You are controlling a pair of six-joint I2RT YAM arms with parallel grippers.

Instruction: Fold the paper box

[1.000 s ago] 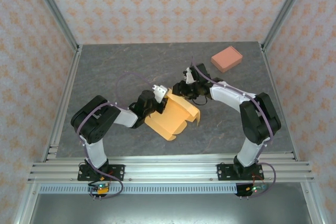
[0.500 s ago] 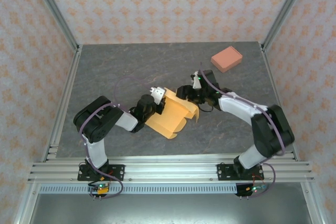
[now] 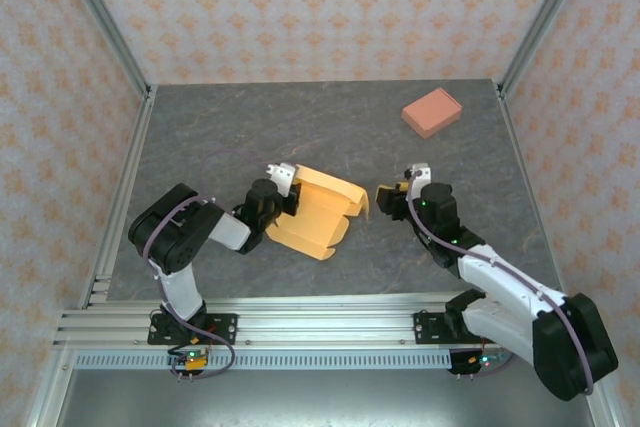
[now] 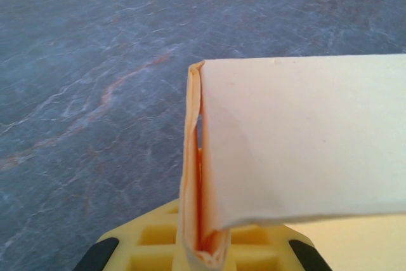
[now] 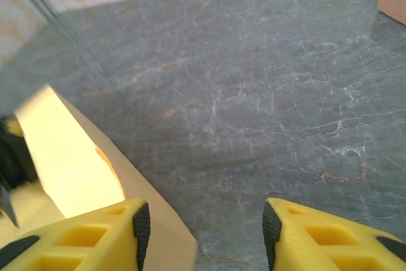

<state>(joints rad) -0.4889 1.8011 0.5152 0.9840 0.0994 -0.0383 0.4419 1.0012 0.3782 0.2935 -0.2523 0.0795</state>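
**Left hand** (image 4: 203,245): pressed together, pinching a doubled paper wall of the box (image 4: 304,138) at its left edge. Grips low on the fold, with the wall standing upright between the fingers.

**Right hand** (image 5: 203,236): spread, with nothing between the fingers. Hangs well above the desk (image 3: 250,127), just beside the right flap of the box and seemingly apart from it.

**Box:** orange, half formed, resting on the desk between the two arms. One panel raised and curling over at the right, the near flaps lying flat and open.

**Block** (image 3: 432,112): pink, near the far right corner, well apart from the work.

**Step in hand (judged):** anchoring one side while the walls are raised. Folding seems about part-way, with no wall yet tucked or locked.

**Next move (judged):** calls for bringing the right hand onto the free flap on its side, closing on the edge, then turning that flap up and inward toward the anchored wall. Needs a firm left pinch to stop the box sliding, and a light touch, since thin paper buckles readily.
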